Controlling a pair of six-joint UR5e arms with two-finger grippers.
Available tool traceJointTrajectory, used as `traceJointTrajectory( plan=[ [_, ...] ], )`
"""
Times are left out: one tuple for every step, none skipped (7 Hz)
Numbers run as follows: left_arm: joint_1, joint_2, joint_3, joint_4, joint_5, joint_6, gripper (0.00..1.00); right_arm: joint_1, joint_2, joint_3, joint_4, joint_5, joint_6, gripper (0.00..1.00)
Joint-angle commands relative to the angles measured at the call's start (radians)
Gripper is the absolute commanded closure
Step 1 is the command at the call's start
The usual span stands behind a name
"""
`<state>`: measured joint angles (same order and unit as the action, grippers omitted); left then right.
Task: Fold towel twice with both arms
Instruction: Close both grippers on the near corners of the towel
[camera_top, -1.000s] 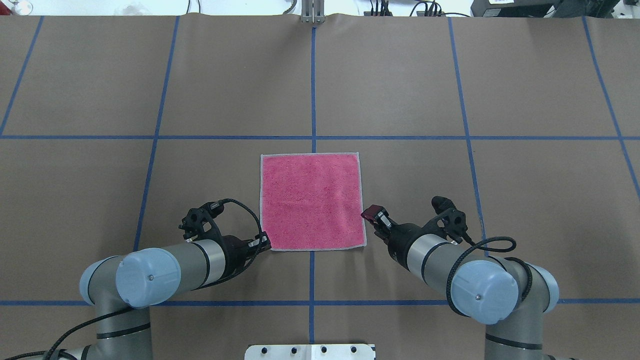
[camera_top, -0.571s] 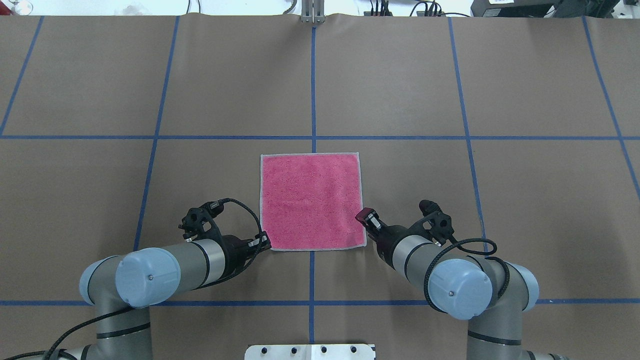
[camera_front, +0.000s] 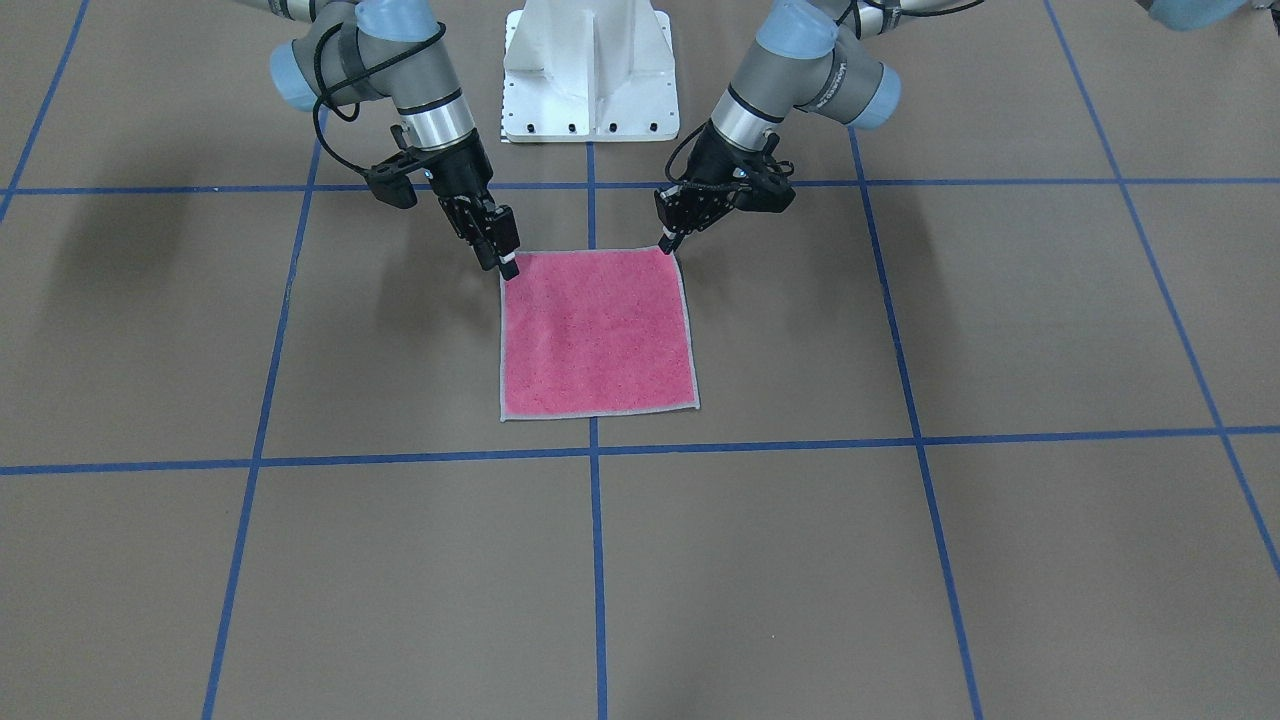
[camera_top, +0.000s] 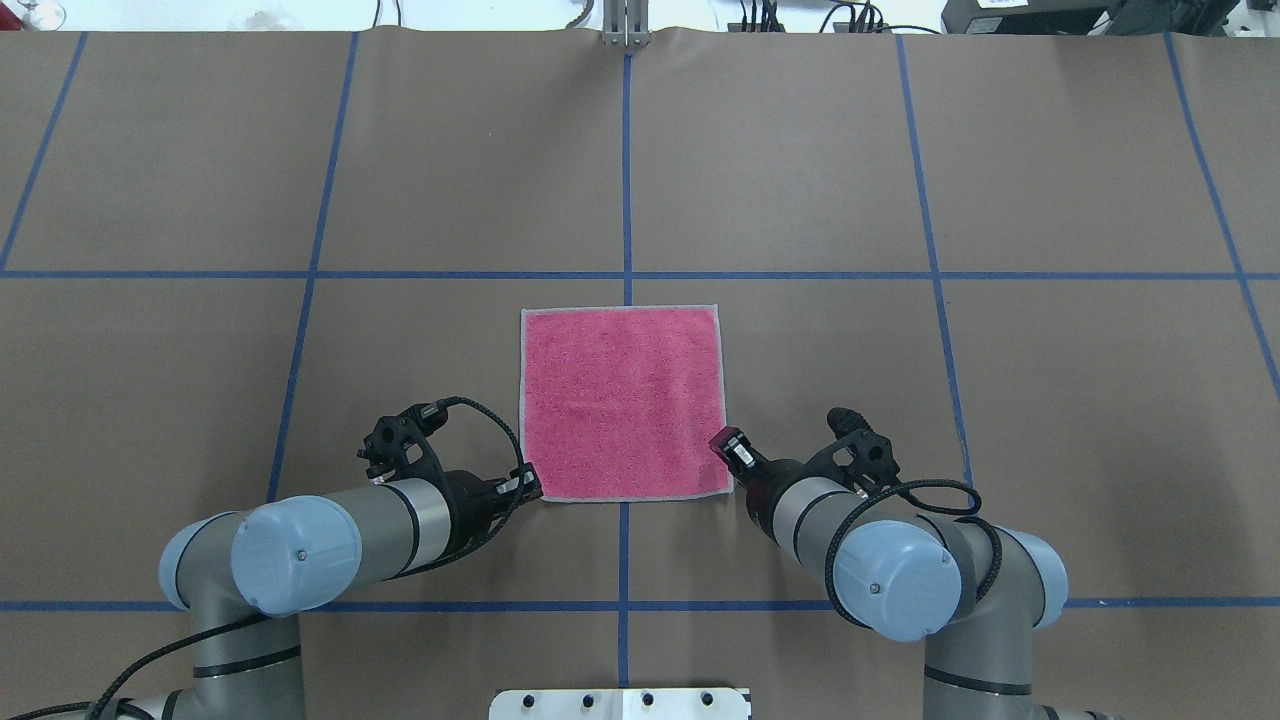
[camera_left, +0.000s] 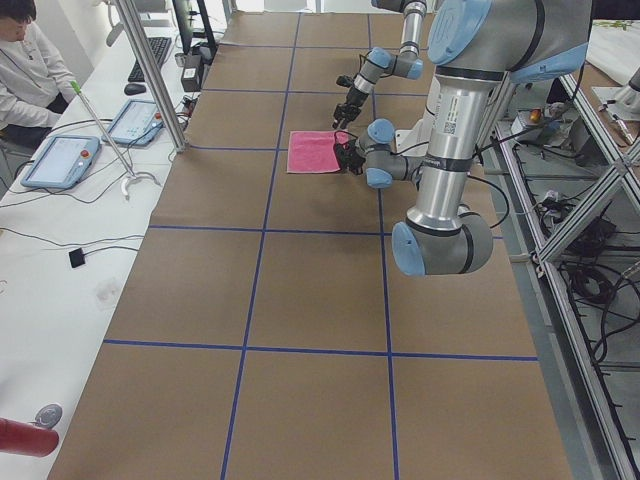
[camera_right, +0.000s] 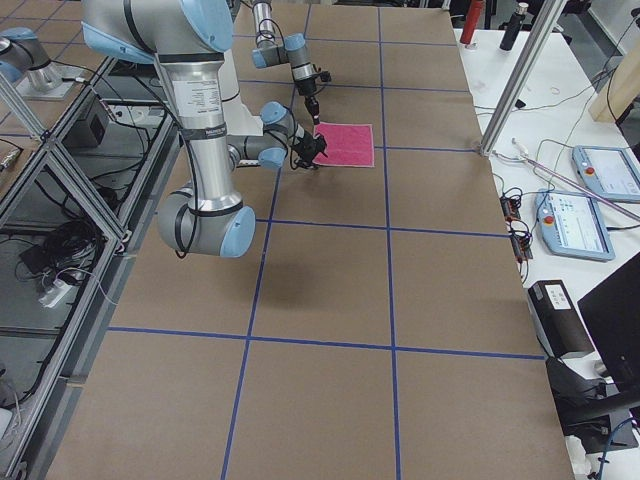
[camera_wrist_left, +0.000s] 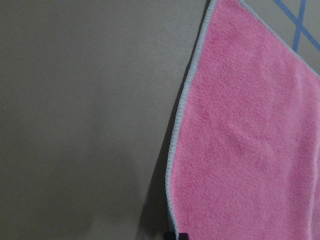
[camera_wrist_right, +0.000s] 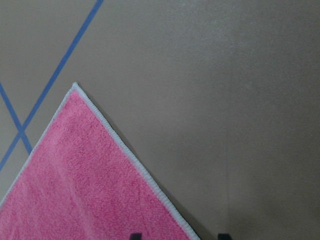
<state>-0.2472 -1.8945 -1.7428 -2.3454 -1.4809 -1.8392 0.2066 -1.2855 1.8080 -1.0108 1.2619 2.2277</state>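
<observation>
Right arm (camera_top: 890, 580) has swung inward since a second ago: its elbow now sits closer to the table's (camera_top: 800, 200) middle, and the right gripper (camera_top: 728, 443) has slid in along the towel's (camera_top: 622, 400) right edge toward the corner nearest the robot; left arm (camera_top: 300, 555) and towel look unchanged to me over that time. Towel lies flat, pink face up with the light grey stitched border all round, mid-table across the centre blue tape line (camera_top: 627, 180) and just on the robot's side of a cross line. Right jaws are apart: in my right wrist feed the two dark fingertips (camera_wrist_right: 135, 236) show at the bottom with the towel's border running down between them, one tip over pink, the other over bare table; can't tell if they touch the cloth. From the front camera that gripper points down at the near right corner. Left gripper (camera_top: 527, 487) is down at the near left corner, fingers drawn together to a narrow point; the left wrist feed only shows a small dark tip right on the border at the bottom, so I can't tell whether any cloth is pinched. Both corners look flat on the table. Seated person (camera_left: 25, 60) at the side bench in the left-end view
</observation>
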Motion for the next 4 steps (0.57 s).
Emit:
traceJointTrajectory(
  plan=[
    [0.000,0.000,0.002,0.000,0.001,0.000,1.00,0.001,-0.020,0.022,-0.003,0.010,-0.003,0.37],
    [0.000,0.000,0.002,0.000,0.001,0.000,1.00,-0.004,-0.021,0.027,-0.015,0.010,-0.002,0.36],
    [0.000,0.000,0.002,0.000,0.001,0.000,1.00,-0.015,-0.011,0.024,-0.017,0.008,0.001,0.36],
    [-0.001,0.000,0.002,0.000,0.001,0.000,1.00,-0.025,-0.005,0.019,-0.017,0.007,0.006,0.37]
  ],
)
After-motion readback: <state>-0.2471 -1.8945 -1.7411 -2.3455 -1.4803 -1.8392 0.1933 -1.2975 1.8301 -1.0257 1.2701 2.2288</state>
